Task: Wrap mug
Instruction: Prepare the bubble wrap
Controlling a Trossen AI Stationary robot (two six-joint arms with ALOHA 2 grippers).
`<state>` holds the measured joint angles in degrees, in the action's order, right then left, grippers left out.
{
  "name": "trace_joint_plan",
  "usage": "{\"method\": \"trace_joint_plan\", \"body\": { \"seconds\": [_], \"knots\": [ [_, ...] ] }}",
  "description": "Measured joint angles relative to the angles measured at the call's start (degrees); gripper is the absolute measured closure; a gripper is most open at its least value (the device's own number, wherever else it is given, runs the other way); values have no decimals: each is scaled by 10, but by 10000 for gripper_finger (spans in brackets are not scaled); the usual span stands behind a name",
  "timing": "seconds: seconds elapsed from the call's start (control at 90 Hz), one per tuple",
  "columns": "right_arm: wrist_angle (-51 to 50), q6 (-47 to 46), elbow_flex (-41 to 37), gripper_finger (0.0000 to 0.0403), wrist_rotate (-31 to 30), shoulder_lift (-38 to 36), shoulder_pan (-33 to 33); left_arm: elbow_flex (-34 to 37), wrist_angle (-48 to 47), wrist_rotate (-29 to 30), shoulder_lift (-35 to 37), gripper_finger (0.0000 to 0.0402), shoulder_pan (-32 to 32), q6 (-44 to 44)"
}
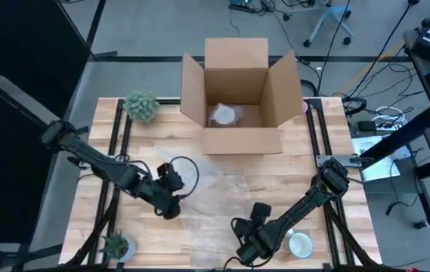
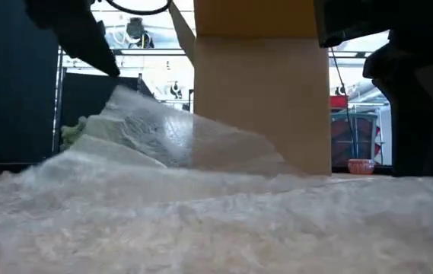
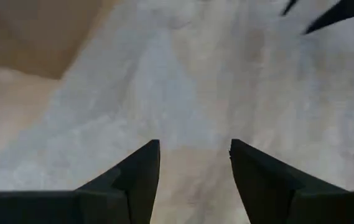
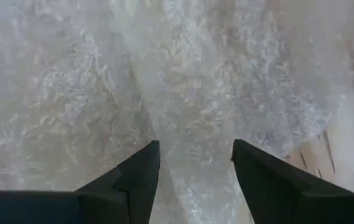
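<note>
Bubble wrap sheet [image 1: 222, 193] lies mid-table, partly raised in a peak, between both arms. Left gripper [image 3: 194, 163] at its left edge, right gripper [image 4: 195, 165] over its near edge, both jaws wide, empty. Mug [image 1: 224, 115] sits in cardboard box [image 1: 237, 140] at the far edge.

Even overhead light, soft shadows; the low view's foreground is blurred, its background windows glaring.

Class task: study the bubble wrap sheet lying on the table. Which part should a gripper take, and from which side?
Probably the sheet's near edge. The bubble wrap lies partly raised on the table, so an edge or the raised fold gives purchase. The right gripper, open, hovers over it: come down from above there, one finger slipping under the rim.
</note>
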<state>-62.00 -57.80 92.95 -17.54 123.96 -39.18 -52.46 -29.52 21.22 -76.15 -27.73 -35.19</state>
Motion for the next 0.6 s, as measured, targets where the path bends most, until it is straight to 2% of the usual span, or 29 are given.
{"method": "trace_joint_plan", "body": {
  "seconds": [0.422, 0.511, 0.6],
  "knots": [
    [25, 0, 1, 216, -3, -1, 0, 0, -7, -32, -139, 222, 44, 51],
    [28, 0, 1, 216, -3, -1, 0, 0, 11, 12, -156, 222, 51, 57],
    [34, 5, 1, 216, -3, -1, -1, 0, 15, 93, -167, 222, 63, 57]
  ]
}}
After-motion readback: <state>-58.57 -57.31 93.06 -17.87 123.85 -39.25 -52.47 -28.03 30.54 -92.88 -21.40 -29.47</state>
